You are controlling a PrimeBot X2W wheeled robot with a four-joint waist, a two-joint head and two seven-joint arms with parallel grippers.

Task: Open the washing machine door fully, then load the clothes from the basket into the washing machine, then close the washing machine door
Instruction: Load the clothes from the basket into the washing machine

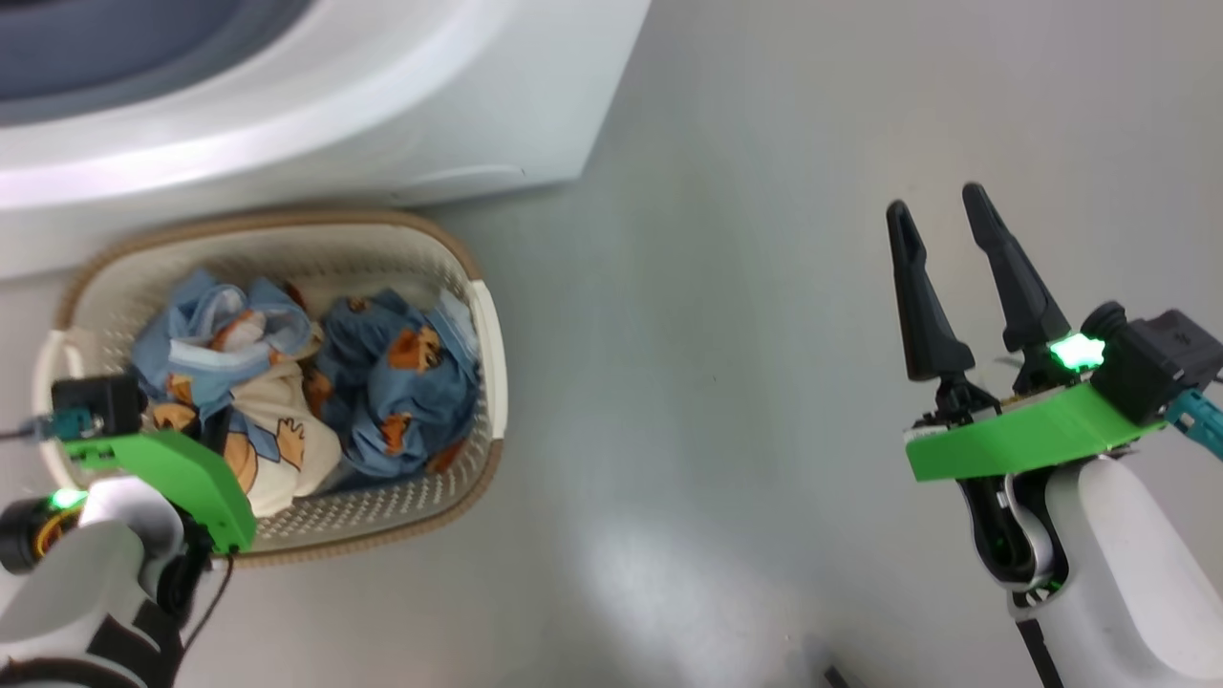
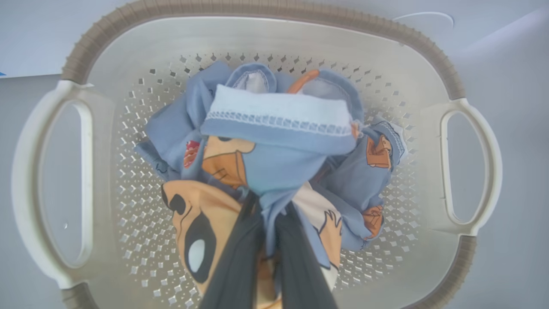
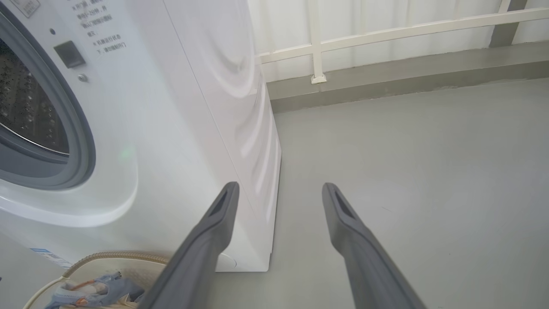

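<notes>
Pinching a bunched fold of the light blue cartoon-print clothes (image 2: 279, 141) with the left gripper (image 2: 271, 212), clamped almost flat on the fabric inside the cream basket (image 2: 266, 10). Gripping near the top of the heap, probably to peel one garment away rather than drag the whole pile.

Working from a basket set on the grey floor (image 1: 764, 287) right at the foot of the washing machine (image 1: 382, 115), touching or just short of it, hard to tell. Likely parked there to keep the carry short.

Holding the right gripper (image 1: 934, 198) spread wide and bare above open floor, well apart from the basket, presumably out of the left arm's way.

Showing, from the right wrist, a steel drum (image 3: 25, 107) uncovered behind its grey rubber seal (image 3: 83, 146); hence judging the washing machine door already open and the loading step in hand.

Calling next for a straight lift clear of the brown rim, then a swing toward the opening. Risking a second garment trailing over the edge, or a slip from so thin a pinch.
</notes>
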